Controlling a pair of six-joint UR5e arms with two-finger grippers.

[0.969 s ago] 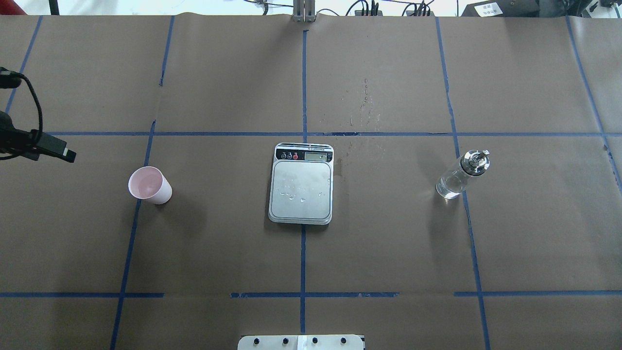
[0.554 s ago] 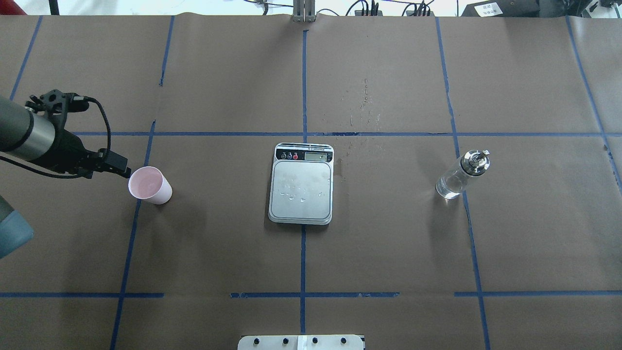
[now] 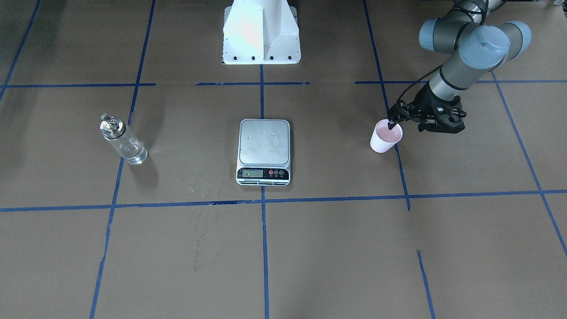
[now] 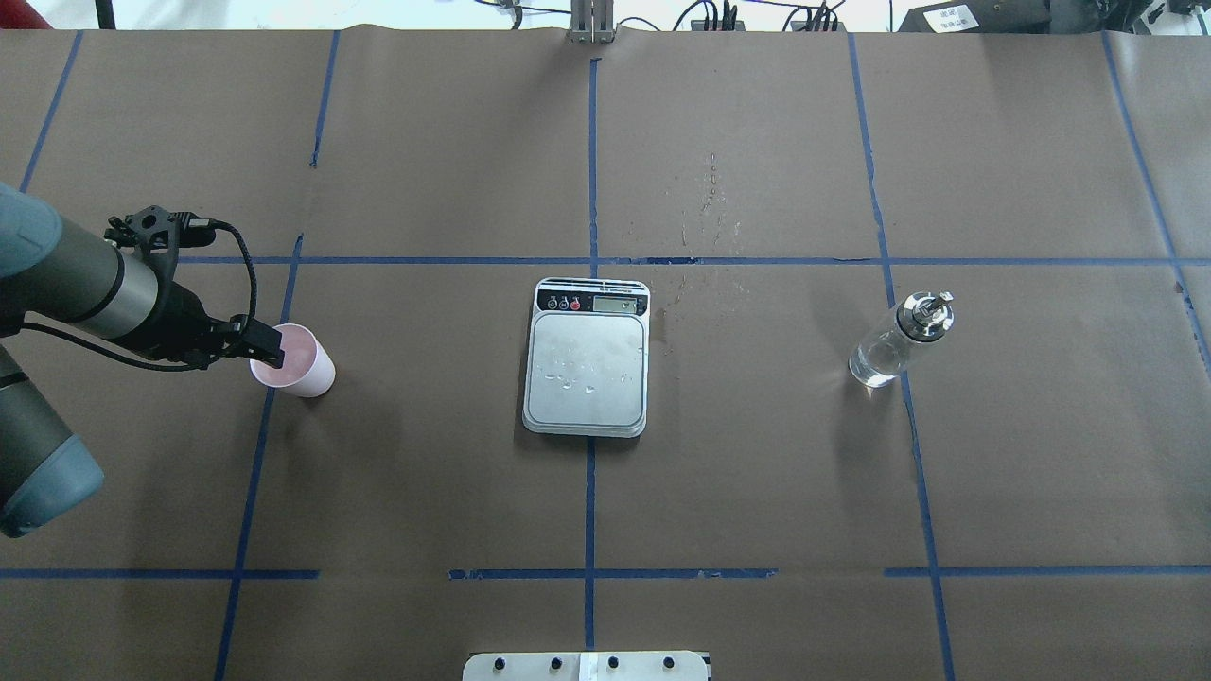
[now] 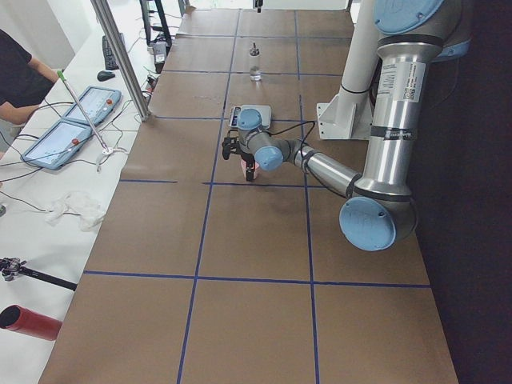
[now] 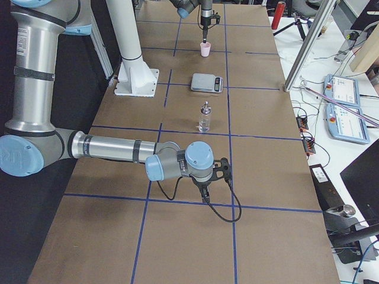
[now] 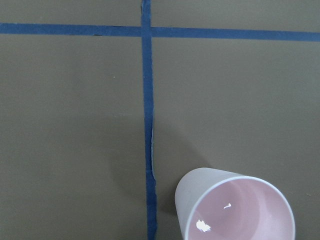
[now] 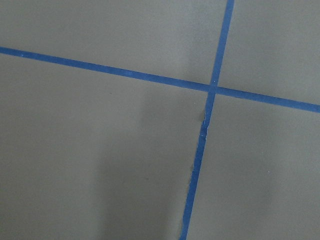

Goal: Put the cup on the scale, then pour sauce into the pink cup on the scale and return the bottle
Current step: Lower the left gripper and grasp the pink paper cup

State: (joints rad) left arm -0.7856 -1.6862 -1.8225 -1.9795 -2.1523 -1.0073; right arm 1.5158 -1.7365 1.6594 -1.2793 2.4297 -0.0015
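Observation:
The pink cup (image 4: 301,367) stands upright on the table at the robot's left, also in the front view (image 3: 382,141) and the left wrist view (image 7: 240,212). My left gripper (image 4: 244,348) is at the cup's rim and looks open, one finger (image 3: 390,124) over the cup's inside, the other outside its wall. The scale (image 4: 587,378) lies at the table's centre with nothing but droplets on its platform. The clear bottle (image 4: 889,348) with the silver cap stands at the right, holding clear sauce. My right gripper (image 6: 205,198) hangs low near the table's right end; I cannot tell its state.
The table is covered in brown paper with a grid of blue tape lines (image 4: 590,170). Wet spots (image 4: 705,208) mark the paper behind the scale. The robot's white base (image 3: 261,33) stands at the near edge. An operator's bench with tablets (image 5: 76,120) lies beyond the far edge.
My left arm has swung in from the left edge of the overhead view toward the cup, and its gripper tip now overlaps the cup's rim. Cup, scale and bottle have not moved.

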